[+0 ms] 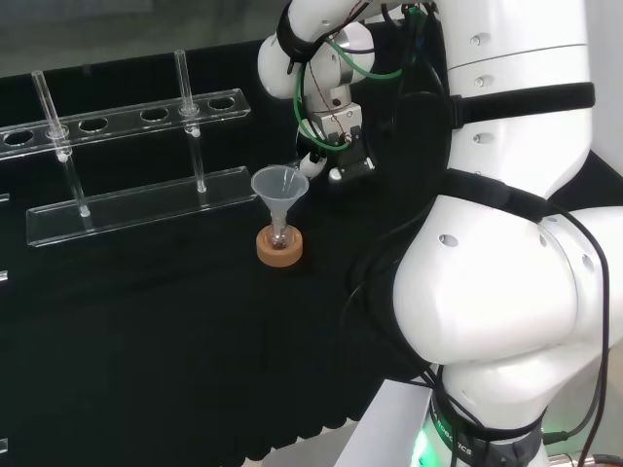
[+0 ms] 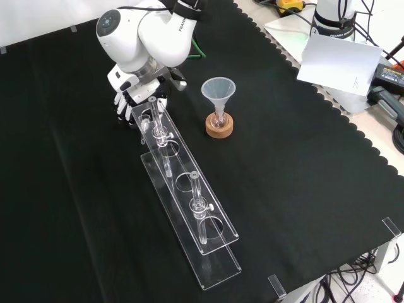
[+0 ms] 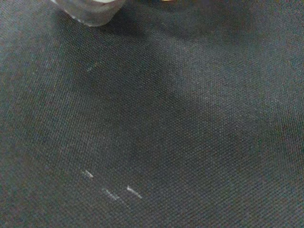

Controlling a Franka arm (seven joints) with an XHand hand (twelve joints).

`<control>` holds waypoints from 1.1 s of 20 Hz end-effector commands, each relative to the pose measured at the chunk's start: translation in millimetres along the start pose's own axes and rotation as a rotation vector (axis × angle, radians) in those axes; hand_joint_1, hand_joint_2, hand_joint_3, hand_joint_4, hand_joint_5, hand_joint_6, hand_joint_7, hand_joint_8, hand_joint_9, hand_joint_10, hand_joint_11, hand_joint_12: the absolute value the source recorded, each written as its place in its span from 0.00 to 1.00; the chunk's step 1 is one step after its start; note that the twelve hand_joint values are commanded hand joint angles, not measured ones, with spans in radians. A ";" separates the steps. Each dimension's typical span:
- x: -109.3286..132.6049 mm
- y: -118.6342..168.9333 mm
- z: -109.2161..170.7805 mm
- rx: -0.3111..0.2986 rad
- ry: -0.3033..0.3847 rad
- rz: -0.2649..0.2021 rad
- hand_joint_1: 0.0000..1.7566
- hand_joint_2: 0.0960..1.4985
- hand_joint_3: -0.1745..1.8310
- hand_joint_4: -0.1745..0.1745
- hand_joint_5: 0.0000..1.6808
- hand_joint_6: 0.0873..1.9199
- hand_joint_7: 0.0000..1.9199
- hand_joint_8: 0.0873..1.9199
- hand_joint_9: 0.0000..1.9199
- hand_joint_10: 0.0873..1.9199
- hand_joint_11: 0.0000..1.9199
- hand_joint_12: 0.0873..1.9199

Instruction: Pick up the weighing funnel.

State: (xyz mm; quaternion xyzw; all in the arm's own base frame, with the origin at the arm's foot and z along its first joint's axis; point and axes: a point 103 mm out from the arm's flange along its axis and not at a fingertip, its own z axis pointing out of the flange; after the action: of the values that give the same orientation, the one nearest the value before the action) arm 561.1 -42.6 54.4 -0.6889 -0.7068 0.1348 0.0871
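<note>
Front view gives me the hand (image 2: 128, 101) low over the black cloth (image 2: 284, 164), just beyond the clear tube rack's (image 2: 216, 270) far end, left of the funnel (image 2: 218, 89). I cannot tell its grip. Wrist view: faint glints (image 3: 110, 190) on the cloth, unidentifiable.

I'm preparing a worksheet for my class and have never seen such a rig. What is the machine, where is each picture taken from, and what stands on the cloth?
It is one white robot arm ending in a black and white hand. The head view looks over the arm from behind; the front view looks down from in front; the wrist view looks past the palm at the black cloth. On it stand a clear rack with empty holes and a funnel with its stem in a small flask on a cork ring. Whether the hand holds anything I cannot tell.
</note>
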 end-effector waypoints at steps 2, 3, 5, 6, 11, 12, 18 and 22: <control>-2.0 -5.2 -11.9 -0.048 -0.012 -0.012 0.64 0.67 0.00 1.00 0.83 0.12 0.31 0.31 0.46 0.19 0.38 0.54; -3.5 -6.5 -15.7 -0.049 -0.012 -0.014 0.64 0.66 0.00 1.00 0.84 0.10 0.32 0.31 0.48 0.18 0.40 0.53; -7.8 -11.0 -24.9 -0.056 -0.014 -0.005 0.65 0.66 0.00 1.00 0.86 0.07 0.32 0.31 0.49 0.16 0.42 0.52; -10.5 -13.9 -29.8 -0.060 -0.010 0.002 0.65 0.66 0.00 1.00 0.87 0.06 0.32 0.31 0.50 0.16 0.42 0.52; -24.7 -32.8 -54.1 -0.039 -0.012 0.028 0.65 0.66 0.00 1.00 0.87 0.05 0.33 0.31 0.51 0.15 0.42 0.51; -27.8 -38.2 -58.9 -0.036 -0.016 0.034 0.65 0.66 0.00 1.00 0.87 0.05 0.33 0.31 0.51 0.15 0.42 0.51; -41.8 -76.8 -85.3 -0.045 -0.045 0.072 0.65 0.66 0.00 1.00 0.87 0.05 0.32 0.31 0.51 0.15 0.42 0.51; -43.5 -102.6 -101.4 -0.060 -0.055 0.091 0.65 0.66 0.00 1.00 0.87 0.05 0.32 0.31 0.51 0.14 0.42 0.51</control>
State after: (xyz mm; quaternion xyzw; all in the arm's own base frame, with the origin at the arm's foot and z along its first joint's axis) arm 532.1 -70.1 154.5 -0.7068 -0.6947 0.1244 0.0491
